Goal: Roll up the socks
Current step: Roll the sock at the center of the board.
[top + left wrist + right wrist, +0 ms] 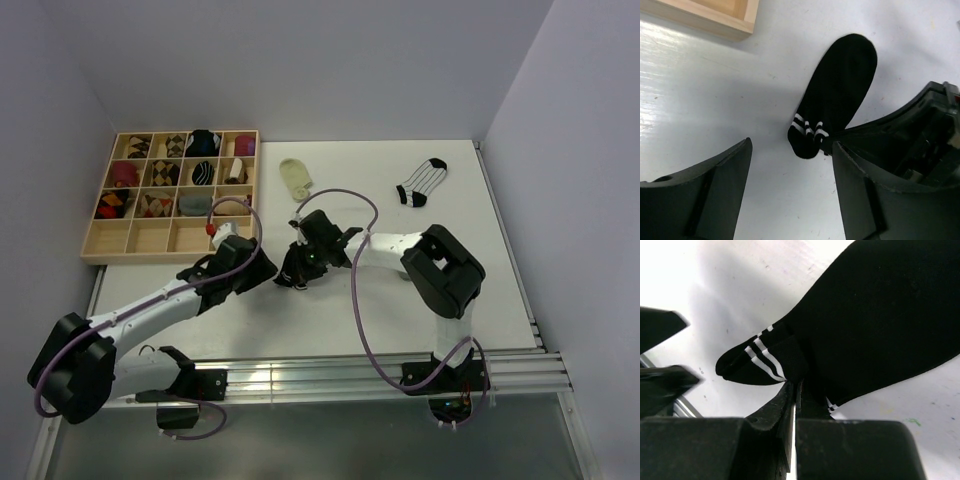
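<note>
The right gripper (796, 387) is clamping the folded, white-striped cuff of the soft black sock (880, 315), which is lying flat near the wooden compartment tray's (95, 250) near right corner. The left gripper (791, 150) is hovering over the cuff, its curved fingers spread apart.

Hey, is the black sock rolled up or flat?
Mostly spread flat: the black sock lies stretched on the table, only its striped cuff end folded over, pinched by the right gripper.
</note>
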Controlling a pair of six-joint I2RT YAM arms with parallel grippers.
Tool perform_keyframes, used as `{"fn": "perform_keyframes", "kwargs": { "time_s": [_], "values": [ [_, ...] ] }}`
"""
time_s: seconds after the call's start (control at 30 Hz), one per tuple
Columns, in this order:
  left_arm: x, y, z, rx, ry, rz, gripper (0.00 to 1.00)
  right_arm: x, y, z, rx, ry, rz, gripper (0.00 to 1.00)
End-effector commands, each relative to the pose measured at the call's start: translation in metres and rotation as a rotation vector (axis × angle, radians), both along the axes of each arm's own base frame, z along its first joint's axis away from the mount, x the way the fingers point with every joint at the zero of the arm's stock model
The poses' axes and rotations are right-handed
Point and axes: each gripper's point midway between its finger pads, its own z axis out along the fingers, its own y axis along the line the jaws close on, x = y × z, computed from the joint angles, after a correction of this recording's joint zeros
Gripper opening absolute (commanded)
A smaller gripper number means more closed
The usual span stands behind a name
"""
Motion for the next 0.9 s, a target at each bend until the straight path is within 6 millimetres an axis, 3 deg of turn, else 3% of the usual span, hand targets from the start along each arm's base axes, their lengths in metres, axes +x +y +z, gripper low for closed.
{"fn": "perform_keyframes", "kwargs": {
  "time_s": [0.0,0.33,0.6,0.7,0.87],
  "values": [
    [0.007,-0.013,0.002,-0.043,0.005,-0.014,0.72,-0.006,0.008,0.001,0.017,0.041,0.021,0.0],
    [0.01,-0.027,-0.026,-0.066,0.135,0.032,0.67,0.002,0.008,-0.005,0.02,0.01,-0.011,0.0],
    [0.013,-0.028,-0.034,-0.075,0.149,0.063,0.64,0.001,0.008,-0.01,0.03,0.01,-0.015,0.0],
    [0.015,-0.027,-0.04,-0.049,0.169,0.074,0.58,0.0,0.009,-0.009,0.044,0.0,-0.013,0.0],
    [0.014,-0.021,-0.046,-0.002,0.2,0.088,0.3,0.001,0.007,0.0,0.067,-0.054,-0.003,0.0]
  ]
}}
